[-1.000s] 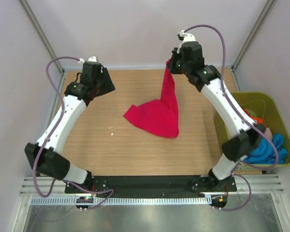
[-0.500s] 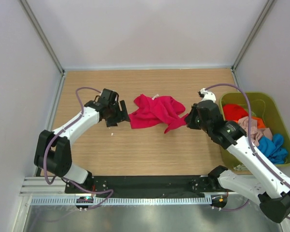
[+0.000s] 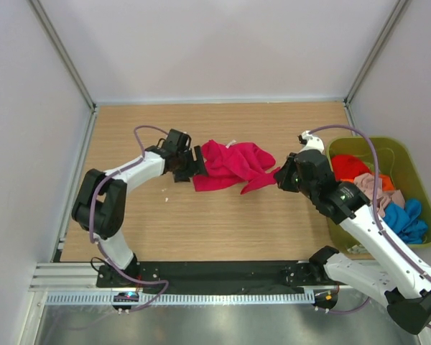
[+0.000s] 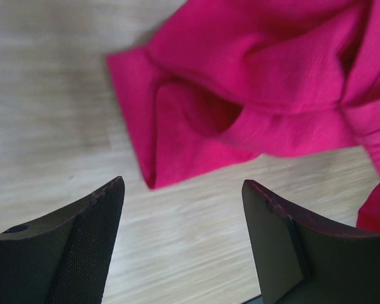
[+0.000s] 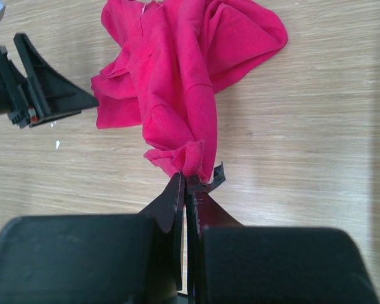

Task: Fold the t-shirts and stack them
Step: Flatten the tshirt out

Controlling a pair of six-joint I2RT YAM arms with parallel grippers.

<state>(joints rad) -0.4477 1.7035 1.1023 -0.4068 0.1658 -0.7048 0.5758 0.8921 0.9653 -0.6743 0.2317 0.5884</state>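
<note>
Right now the right claw [image 5: 189, 180] is pinched tight on a bunched corner of the crimson t-shirt [image 3: 233, 164], which lies crumpled on the table [image 3: 201, 230] between both claws. The left claw [image 4: 182, 190] stands wide apart, holding nothing, with the shirt's folded edge just ahead of its fingertips. Beyond the right claw, away from the shirt, a green tub [image 3: 419, 175] holds the other shirts [image 3: 406, 219].

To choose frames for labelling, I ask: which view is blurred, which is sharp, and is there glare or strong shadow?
Left wrist: soft all over, the red t-shirt and the table grain smeared. Right wrist: cloth folds sharp, the right claw dark and featureless, a dim band at the picture's right edge. Top view: sharp, evenly lit, no glare.
</note>
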